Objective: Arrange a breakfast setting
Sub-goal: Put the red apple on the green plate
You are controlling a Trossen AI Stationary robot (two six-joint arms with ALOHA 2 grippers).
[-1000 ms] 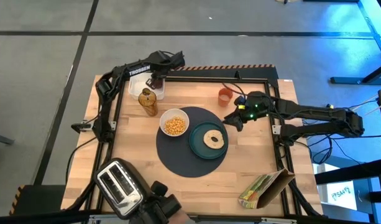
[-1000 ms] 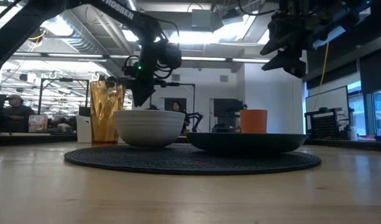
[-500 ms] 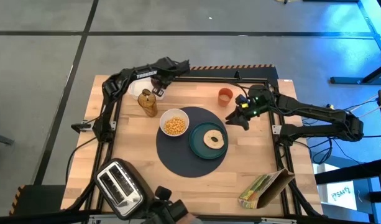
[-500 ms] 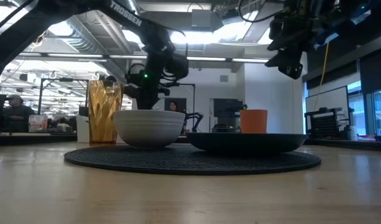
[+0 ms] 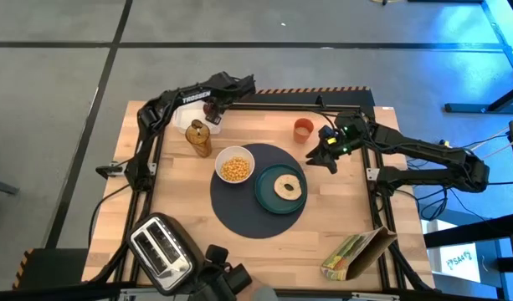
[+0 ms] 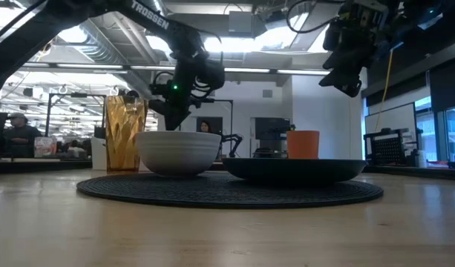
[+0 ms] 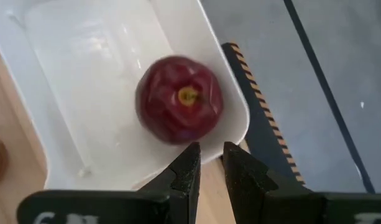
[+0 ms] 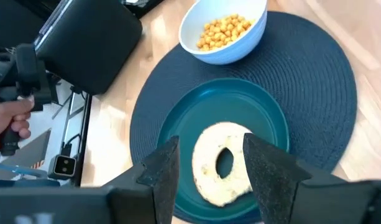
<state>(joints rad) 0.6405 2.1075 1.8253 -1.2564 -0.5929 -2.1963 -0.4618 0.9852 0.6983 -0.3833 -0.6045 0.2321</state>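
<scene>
The round dark-grey mat (image 5: 239, 219) lies mid-table. On it stand the white bowl (image 5: 234, 166) of yellow cereal (image 8: 226, 30) and the teal plate (image 5: 267, 199) with the bagel (image 5: 288, 187). The small orange cup (image 5: 302, 128) stands on the wood past the mat. The red fruit (image 7: 179, 99) lies in a white tray (image 7: 84, 93) at the far left. My left gripper (image 7: 209, 168) hovers over the tray's rim, open by a narrow gap. My right gripper (image 8: 209, 165) hangs open above the plate's right side. The spoon is out of view.
An amber glass (image 5: 198, 138) stands left of the bowl. The silver toaster (image 5: 160, 245) sits at the near left corner, the cereal bag (image 5: 356, 253) at the near right. A person's hand (image 8: 10, 124) holding a dark object shows by the toaster.
My left gripper has shifted a little toward the table's right over the white tray. My right gripper has drawn back slightly toward the far right, away from the plate. Nothing on the table has moved.
</scene>
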